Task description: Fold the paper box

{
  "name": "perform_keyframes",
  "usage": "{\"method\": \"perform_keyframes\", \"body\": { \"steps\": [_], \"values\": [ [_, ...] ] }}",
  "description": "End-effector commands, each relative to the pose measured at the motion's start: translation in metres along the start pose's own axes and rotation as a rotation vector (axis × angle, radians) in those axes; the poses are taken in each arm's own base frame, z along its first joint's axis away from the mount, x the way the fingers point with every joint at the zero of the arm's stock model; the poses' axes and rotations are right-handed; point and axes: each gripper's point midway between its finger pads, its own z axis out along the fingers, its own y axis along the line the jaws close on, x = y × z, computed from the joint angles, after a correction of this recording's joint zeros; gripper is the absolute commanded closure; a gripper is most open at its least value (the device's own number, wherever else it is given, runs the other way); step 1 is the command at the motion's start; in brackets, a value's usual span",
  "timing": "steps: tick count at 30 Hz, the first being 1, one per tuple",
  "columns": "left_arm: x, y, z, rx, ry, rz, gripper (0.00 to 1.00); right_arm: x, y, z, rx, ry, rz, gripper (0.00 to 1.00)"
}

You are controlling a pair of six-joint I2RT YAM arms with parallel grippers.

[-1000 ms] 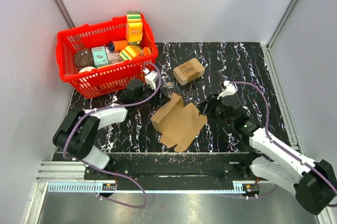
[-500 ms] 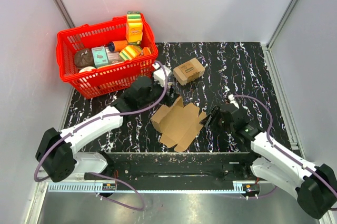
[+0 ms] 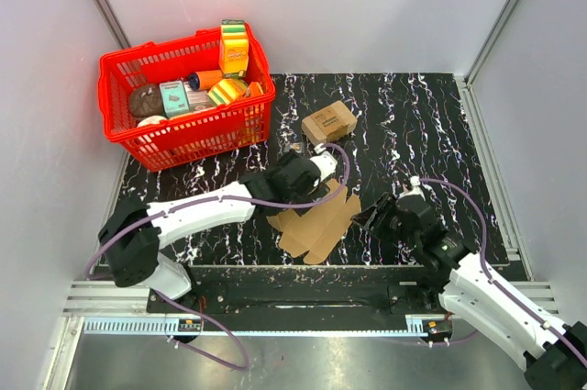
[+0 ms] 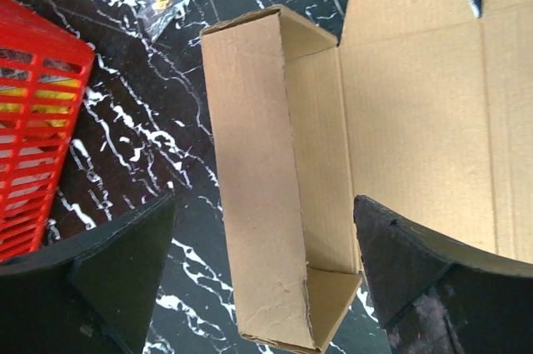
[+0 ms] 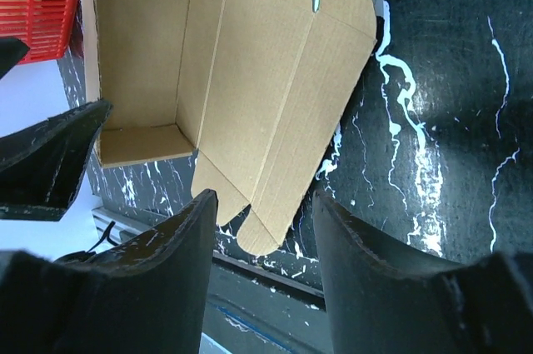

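The paper box [image 3: 312,229] is a plain brown cardboard sheet, partly folded, lying near the table's front middle. In the left wrist view one long side wall [image 4: 254,179] stands up beside the flat base [image 4: 416,121]. My left gripper [image 3: 312,190] hovers over the box's far part, open wide [image 4: 265,204], its jaws on either side of the raised wall without touching it. My right gripper [image 3: 374,216] is just right of the box, open [image 5: 265,204], with its fingertips near the box's right edge but not pinching it.
A red basket [image 3: 183,96] full of groceries stands at the back left. A smaller chunky printed cardboard box [image 3: 328,122] sits behind the paper box. A small clear plastic bag [image 4: 166,0] lies between them. The table's front rail [image 3: 293,275] is close to the box.
My left arm has swung right from beside the basket to over the paper box. My right gripper has drawn back toward the front edge, beside the box's right flap.
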Motion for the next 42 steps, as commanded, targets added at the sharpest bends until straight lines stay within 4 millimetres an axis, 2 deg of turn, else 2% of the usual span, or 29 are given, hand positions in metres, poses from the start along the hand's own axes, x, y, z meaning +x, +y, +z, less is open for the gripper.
{"method": "perform_keyframes", "body": {
  "steps": [1, 6, 13, 22, 25, 33, 42],
  "values": [
    [-0.014, 0.014, -0.003, -0.131, 0.026, 0.047, 0.07, 0.008, -0.003, -0.004, -0.014, 0.025, 0.027, 0.44],
    [-0.005, 0.011, 0.01, -0.197, 0.097, 0.103, 0.07, 0.008, -0.003, -0.008, -0.029, 0.016, 0.023, 0.44],
    [0.001, 0.007, 0.019, -0.25, 0.148, 0.152, 0.12, 0.01, -0.004, -0.01, -0.044, 0.015, 0.014, 0.44],
    [-0.002, 0.007, 0.021, -0.326, 0.173, 0.213, 0.37, 0.009, -0.004, -0.012, -0.058, 0.004, 0.002, 0.44],
    [0.0, 0.007, 0.022, -0.336, 0.18, 0.231, 0.43, 0.008, -0.003, -0.013, -0.064, 0.001, -0.001, 0.44],
    [0.007, 0.004, 0.026, -0.336, 0.201, 0.262, 0.54, 0.007, -0.002, -0.014, -0.068, -0.008, -0.003, 0.44],
    [0.006, 0.005, 0.028, -0.344, 0.209, 0.285, 0.63, 0.005, 0.0, -0.015, -0.077, -0.016, -0.009, 0.44]
  ]
}}
